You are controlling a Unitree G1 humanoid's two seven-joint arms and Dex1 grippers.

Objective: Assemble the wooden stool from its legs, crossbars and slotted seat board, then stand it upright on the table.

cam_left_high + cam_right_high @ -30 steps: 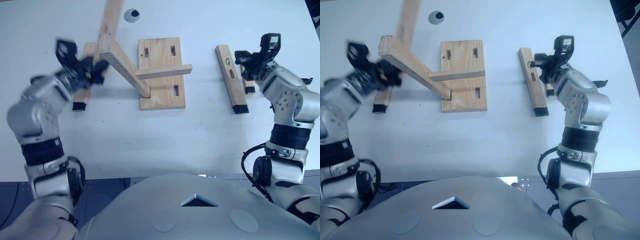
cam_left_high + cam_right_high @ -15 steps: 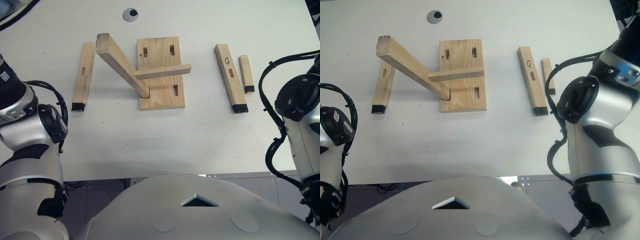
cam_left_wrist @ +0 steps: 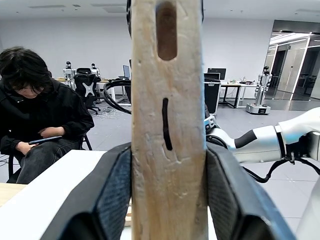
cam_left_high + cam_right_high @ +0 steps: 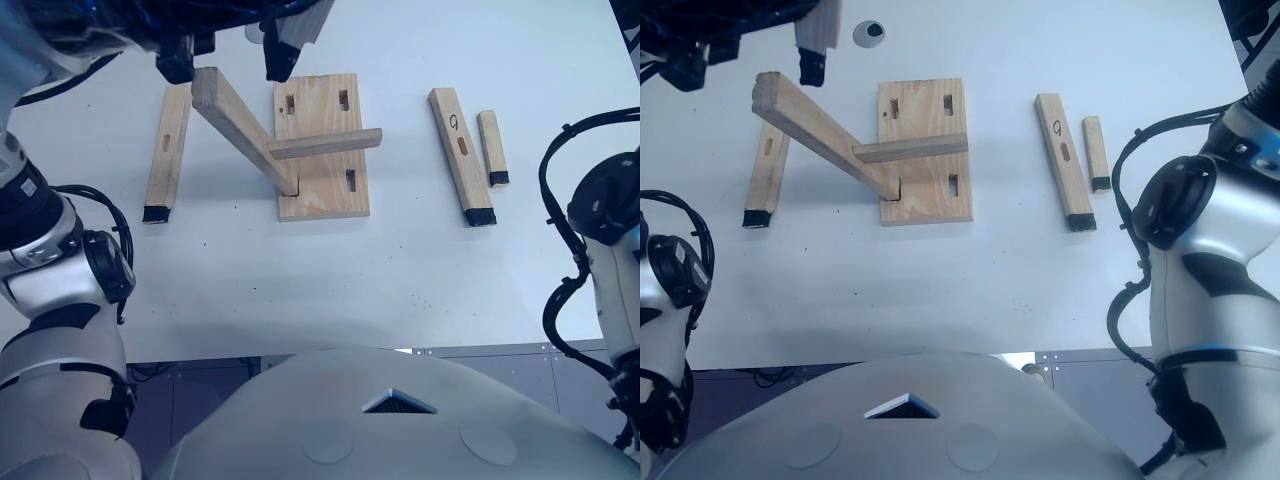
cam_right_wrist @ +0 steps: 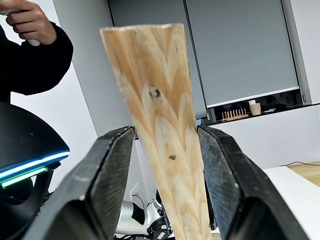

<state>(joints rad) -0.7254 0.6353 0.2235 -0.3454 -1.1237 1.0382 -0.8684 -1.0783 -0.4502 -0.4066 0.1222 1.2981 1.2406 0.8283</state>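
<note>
My left gripper pinches a slotted leg at the upper left of the head view. It is close to the top end of the tilted leg, which sits in the board with a crossbar pushed into it. Nothing steadies the board, so I judge a careless descent could knock that leaning pair out of its slot. My right gripper clamps a wood bar. Such long pieces could pivot or slip in a narrow pinch. A spare leg lies left of the board, and another leg and a short bar lie right of it, all on the white table. Behind is an open office with desks, chairs and grey wall panels.
</note>
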